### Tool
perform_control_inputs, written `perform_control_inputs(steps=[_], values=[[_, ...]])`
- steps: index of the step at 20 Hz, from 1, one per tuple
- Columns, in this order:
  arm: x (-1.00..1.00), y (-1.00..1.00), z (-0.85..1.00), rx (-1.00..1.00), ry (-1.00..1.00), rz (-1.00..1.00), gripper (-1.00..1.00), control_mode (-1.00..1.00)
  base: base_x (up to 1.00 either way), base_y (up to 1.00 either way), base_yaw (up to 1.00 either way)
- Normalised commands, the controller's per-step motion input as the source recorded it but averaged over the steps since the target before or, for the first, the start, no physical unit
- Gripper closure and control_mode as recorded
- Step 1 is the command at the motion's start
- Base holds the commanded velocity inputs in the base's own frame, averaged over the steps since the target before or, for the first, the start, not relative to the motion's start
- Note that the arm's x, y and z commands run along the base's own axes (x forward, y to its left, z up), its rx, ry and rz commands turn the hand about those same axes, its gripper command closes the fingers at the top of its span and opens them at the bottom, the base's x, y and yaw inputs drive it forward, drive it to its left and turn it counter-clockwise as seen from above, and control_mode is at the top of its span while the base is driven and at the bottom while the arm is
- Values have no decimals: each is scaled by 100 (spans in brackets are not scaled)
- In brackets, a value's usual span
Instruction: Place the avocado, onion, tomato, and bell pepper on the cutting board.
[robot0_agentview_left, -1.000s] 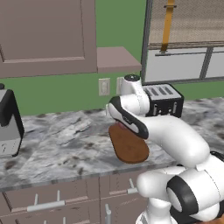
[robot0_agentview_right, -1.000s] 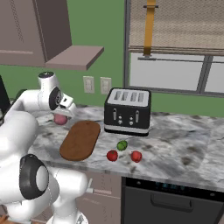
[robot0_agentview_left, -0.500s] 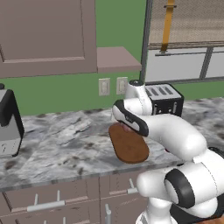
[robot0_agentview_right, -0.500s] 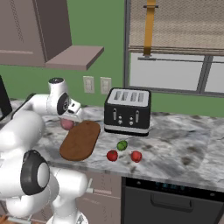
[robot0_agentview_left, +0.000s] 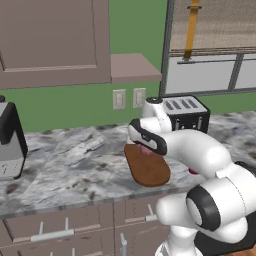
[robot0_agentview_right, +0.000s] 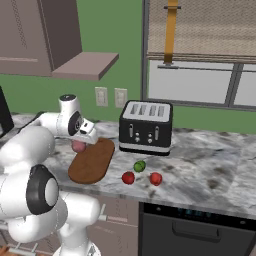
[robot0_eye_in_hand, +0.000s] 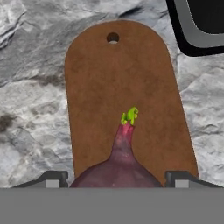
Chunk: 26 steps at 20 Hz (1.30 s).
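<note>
Here jaws grip onion above cutting board; avocado near toaster.

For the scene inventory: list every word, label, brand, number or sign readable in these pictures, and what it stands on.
None: no readable text anywhere.
toaster: no brand or label, only plain levers and knobs.
cutting board: bare wood with a hole.
wall outlets: blank plates.

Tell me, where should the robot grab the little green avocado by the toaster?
Probably around the avocado's round middle, coming straight down from above. It sits low on the counter, with a red fruit close at its front-left and the toaster behind, so the top looks like the freest way in.
</note>
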Motion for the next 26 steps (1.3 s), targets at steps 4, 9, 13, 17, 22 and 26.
perform_control_inputs(steps=[4, 9, 13, 17, 22, 26], values=[[10, 0, -33, 0, 6, 0, 100, -100, 0, 0, 0], [14, 0, -30, 0, 4, 0, 100, -100, 0, 0, 0], [16, 0, -34, 0, 6, 0, 100, -100, 0, 0, 0], [14, 0, -36, 0, 7, 0, 100, -100, 0, 0, 0], [10, 0, -38, 0, 8, 0, 100, -100, 0, 0, 0], [4, 0, -38, 0, 9, 0, -100, -100, 0, 0, 0]])
